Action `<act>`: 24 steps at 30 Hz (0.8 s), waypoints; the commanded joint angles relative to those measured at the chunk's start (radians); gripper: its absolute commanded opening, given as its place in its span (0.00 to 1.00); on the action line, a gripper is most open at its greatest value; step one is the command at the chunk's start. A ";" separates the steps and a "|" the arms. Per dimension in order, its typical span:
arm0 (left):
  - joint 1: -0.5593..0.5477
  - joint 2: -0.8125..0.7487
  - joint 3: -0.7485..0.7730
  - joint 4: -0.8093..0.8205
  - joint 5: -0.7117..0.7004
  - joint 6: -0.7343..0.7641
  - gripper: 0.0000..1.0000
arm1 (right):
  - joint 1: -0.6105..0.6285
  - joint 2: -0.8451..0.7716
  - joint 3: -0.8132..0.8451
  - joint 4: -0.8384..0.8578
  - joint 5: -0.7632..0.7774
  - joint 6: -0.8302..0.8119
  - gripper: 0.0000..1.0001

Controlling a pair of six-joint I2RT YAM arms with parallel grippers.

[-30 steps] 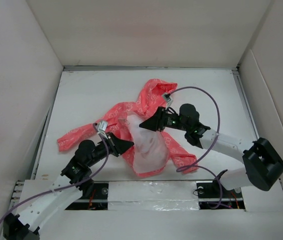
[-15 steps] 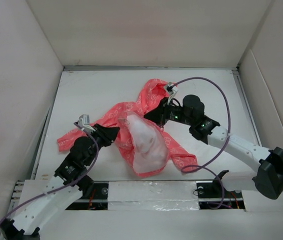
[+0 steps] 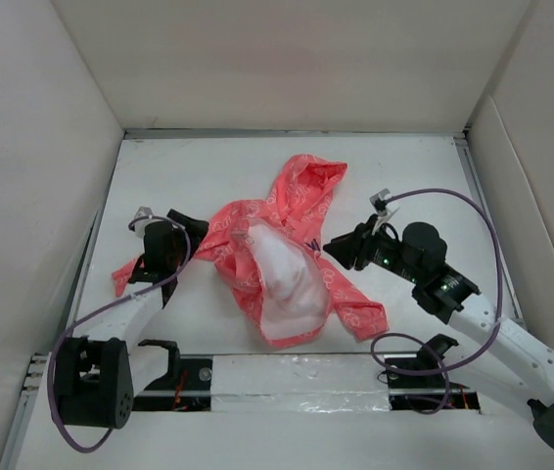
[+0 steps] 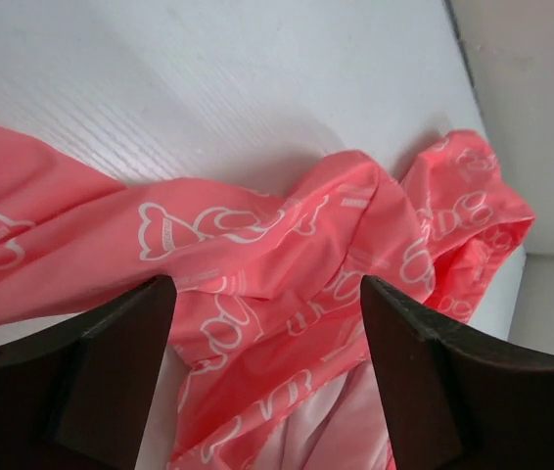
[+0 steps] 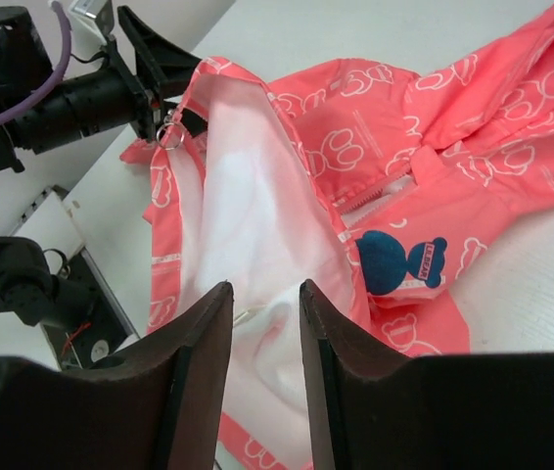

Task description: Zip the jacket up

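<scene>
The coral-pink jacket (image 3: 250, 221) lies crumpled in the middle of the white table, hood (image 3: 308, 182) toward the back, front flap folded open on its pale lining (image 3: 283, 275). A dark blue bear patch (image 5: 394, 260) shows beside the zipper edge. My left gripper (image 3: 197, 228) sits at the jacket's left shoulder. Its jaws stand wide open over the fabric (image 4: 287, 245) with nothing held (image 4: 267, 289). My right gripper (image 3: 336, 248) hangs just right of the jacket, pointing at it. It is open by a narrow gap (image 5: 264, 287), with the jacket seen beyond it.
White walls (image 3: 52, 147) box the table in on three sides. The jacket's left sleeve (image 3: 132, 274) runs under my left arm. Purple cables (image 3: 453, 196) loop off both wrists. A taped strip (image 3: 297, 377) with the arm bases runs along the near edge.
The left gripper let go of the jacket's edge, opened wide and drew back to the left. The right gripper backed off to the right. The lifted flap settled on the table.
</scene>
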 commanded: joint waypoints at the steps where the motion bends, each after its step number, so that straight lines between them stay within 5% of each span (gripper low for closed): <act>1: 0.002 0.078 0.039 0.035 0.088 0.035 0.74 | -0.006 -0.033 -0.024 -0.024 0.038 -0.034 0.41; 4: -0.029 0.194 0.053 0.094 0.076 0.030 0.79 | -0.015 -0.036 -0.035 -0.028 0.003 -0.040 0.41; 7: -0.029 0.343 0.094 0.173 0.079 0.006 0.67 | -0.015 -0.045 -0.038 -0.034 -0.005 -0.044 0.42; 8: -0.039 0.406 0.102 0.203 0.062 -0.005 0.60 | -0.015 -0.055 -0.040 -0.037 -0.005 -0.044 0.42; 9: -0.049 0.429 0.112 0.275 0.035 -0.019 0.36 | -0.015 -0.062 -0.040 -0.041 -0.002 -0.044 0.42; 12: -0.058 0.520 0.193 0.369 -0.005 -0.047 0.00 | -0.024 -0.085 -0.046 -0.045 0.015 -0.043 0.42; 19: -0.069 0.823 0.618 0.269 -0.013 0.004 0.00 | -0.024 -0.060 -0.124 0.015 0.012 -0.025 0.43; 23: -0.087 0.897 0.792 0.239 0.002 0.055 0.00 | -0.024 -0.013 -0.156 0.110 0.009 0.000 0.53; 24: -0.087 0.893 0.810 0.234 0.015 0.064 0.11 | -0.024 -0.007 -0.149 0.111 0.013 -0.006 0.56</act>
